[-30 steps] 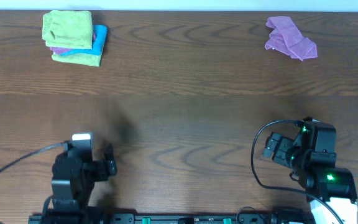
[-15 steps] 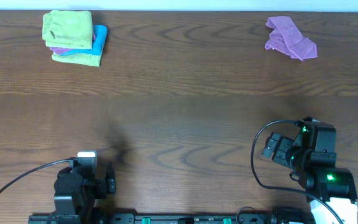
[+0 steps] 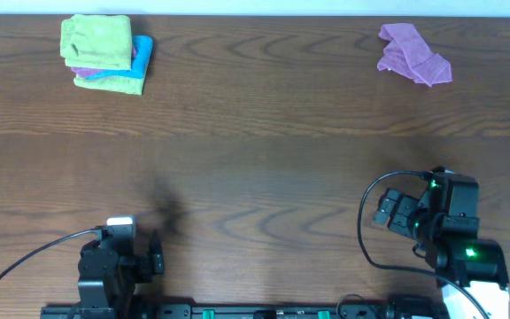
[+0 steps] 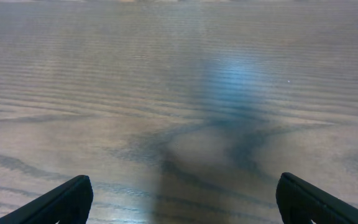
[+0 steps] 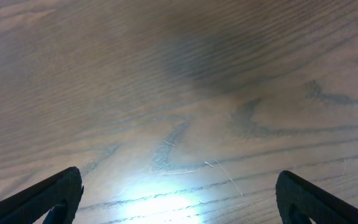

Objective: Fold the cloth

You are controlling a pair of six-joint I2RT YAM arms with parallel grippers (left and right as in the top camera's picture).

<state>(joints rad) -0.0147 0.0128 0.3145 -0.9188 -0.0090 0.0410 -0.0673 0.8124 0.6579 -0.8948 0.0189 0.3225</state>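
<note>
Now, look first to the purple cloth, crumpled and unfolded at the far right of the bench; it lies just where it lay a second ago, touched by neither arm. At the far left you see a stack of folded cloths, green on top with blue and purple edges showing beneath, likewise unmoved. What has changed is the left arm: over the last second it has drawn back toward the near edge and now sits low there, well apart from both the stack and the purple cloth. The right arm has not shifted and waits at the near right, with open wood between it and the cloth. In each wrist view only wood grain lies ahead, and the two dark tips sit wide apart at the bottom corners, so you may read both the left jaws and the right jaws as released and holding nothing. Judged from this, no fold is under way: the purple cloth is probably your next piece, and it calls for a long reach to the far right before any corner can be pinched
</note>
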